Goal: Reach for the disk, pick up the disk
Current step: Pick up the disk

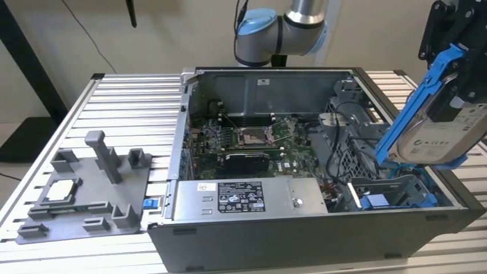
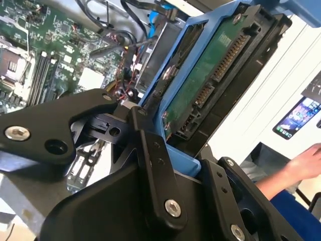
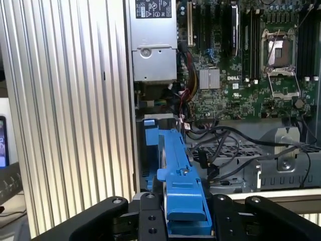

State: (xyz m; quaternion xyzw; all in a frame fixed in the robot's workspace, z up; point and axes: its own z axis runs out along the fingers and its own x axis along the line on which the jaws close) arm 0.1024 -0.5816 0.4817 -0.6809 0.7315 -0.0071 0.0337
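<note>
Disk (image 1: pixel 437 123) clamped in end effector (image 3: pixel 183 221) above open computer case (image 1: pixel 304 240).

One disk (image 1: pixel 439 132), one gripper (image 3: pixel 183 221), one open computer case (image 1: pixel 304 240), one grey tray (image 1: pixel 84 200) carrying one silver chip (image 1: pixel 61 191), one person's hand (image 2: pixel 303 160).

Disk (image 1: pixel 437 123) lifted clear above open case (image 1: pixel 320 240).
</note>
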